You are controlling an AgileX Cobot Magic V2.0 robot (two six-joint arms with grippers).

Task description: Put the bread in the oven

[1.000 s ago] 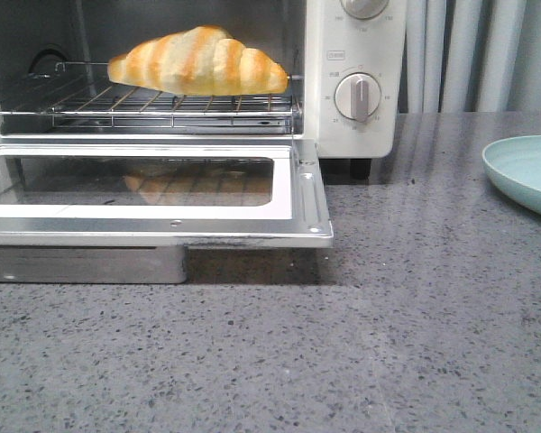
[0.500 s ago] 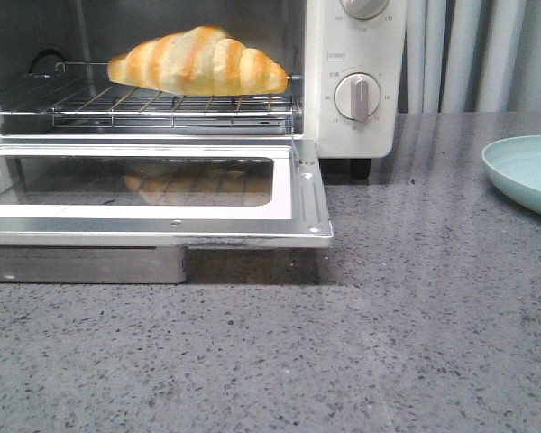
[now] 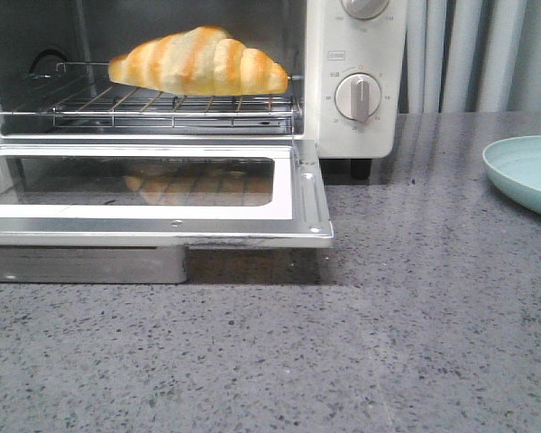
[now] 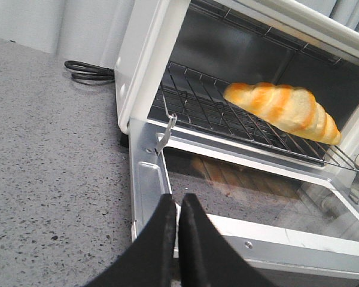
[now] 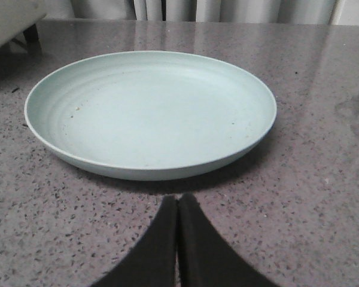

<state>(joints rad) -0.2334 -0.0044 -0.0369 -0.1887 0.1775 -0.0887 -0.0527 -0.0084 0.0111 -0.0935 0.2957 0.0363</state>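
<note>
Setting: grey speckled counter (image 3: pixel 415 343), pale curtains behind.
Bread: bread (image 3: pixel 198 61) lies on the wire rack (image 3: pixel 176 104) inside the oven (image 3: pixel 356 81), towards the right side, free of any gripper.
Oven door: door (image 3: pixel 153 194) hangs fully open, level over the counter.
Left gripper: left gripper (image 4: pixel 177 209) pinched together, holding nothing, near the door's left corner.
Right gripper: right gripper (image 5: pixel 178 209) likewise pressed together, empty, just before the green plate (image 5: pixel 149 113).
Step in hand: probably closing the door; lift from beneath its front edge, swinging steadily so the rack and bread are not jolted.
</note>
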